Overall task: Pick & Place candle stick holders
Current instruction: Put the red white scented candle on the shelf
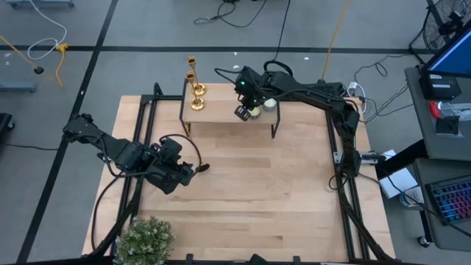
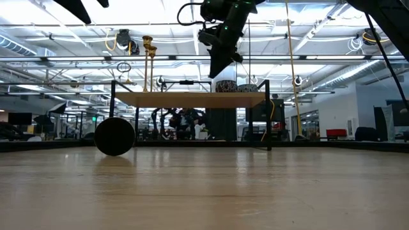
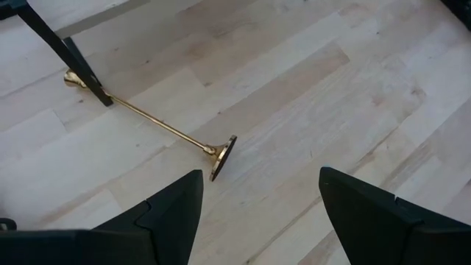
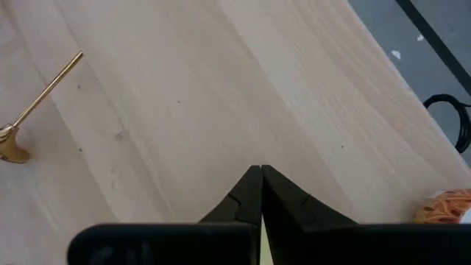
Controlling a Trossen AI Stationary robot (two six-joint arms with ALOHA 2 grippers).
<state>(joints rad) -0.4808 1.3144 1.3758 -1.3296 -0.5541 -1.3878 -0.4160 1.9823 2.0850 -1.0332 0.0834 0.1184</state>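
Our left gripper, fingers spread, hovers over the fallen candlestick at our table's nine o'clock; a careless pinch could roll it, while the right gripper waits pressed together.

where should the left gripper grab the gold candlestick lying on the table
Grip the thin gold metal candlestick mid-stem, coming straight down with the open left gripper across it. It lies flat on the wooden table; the flared base tilts on edge and a dark leg crosses its cup end.

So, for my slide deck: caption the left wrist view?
Open left gripper poised above a gold candle stick holder lying on the wooden table.
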